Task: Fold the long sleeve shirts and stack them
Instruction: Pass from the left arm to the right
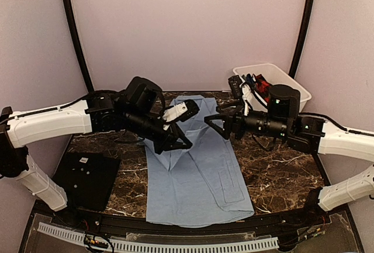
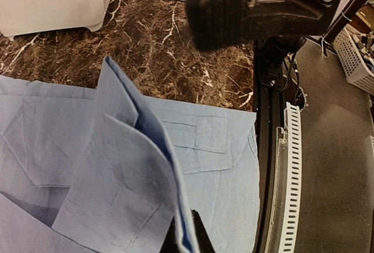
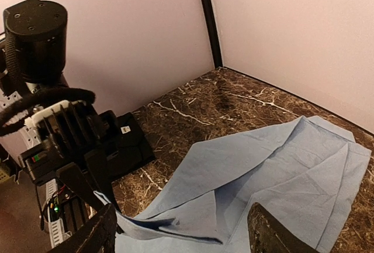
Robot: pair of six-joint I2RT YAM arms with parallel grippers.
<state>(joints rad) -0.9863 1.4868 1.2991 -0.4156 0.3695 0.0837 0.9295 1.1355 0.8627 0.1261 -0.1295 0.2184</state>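
Centrally on the marble table lies the light-blue shirt, spread mostly flat with its lower end toward the near edge. The left gripper is pressed together on a fold of this shirt near the middle of its width, lifting the cloth into a raised ridge; in the left wrist view the fabric runs down between the fingers, with a sleeve's cuff lying flat beyond it. The right gripper hangs over the shirt's upper right part with its fingers spread wide and nothing between them. A black mat lies on the table's left. A white bin at the back right holds other garments.
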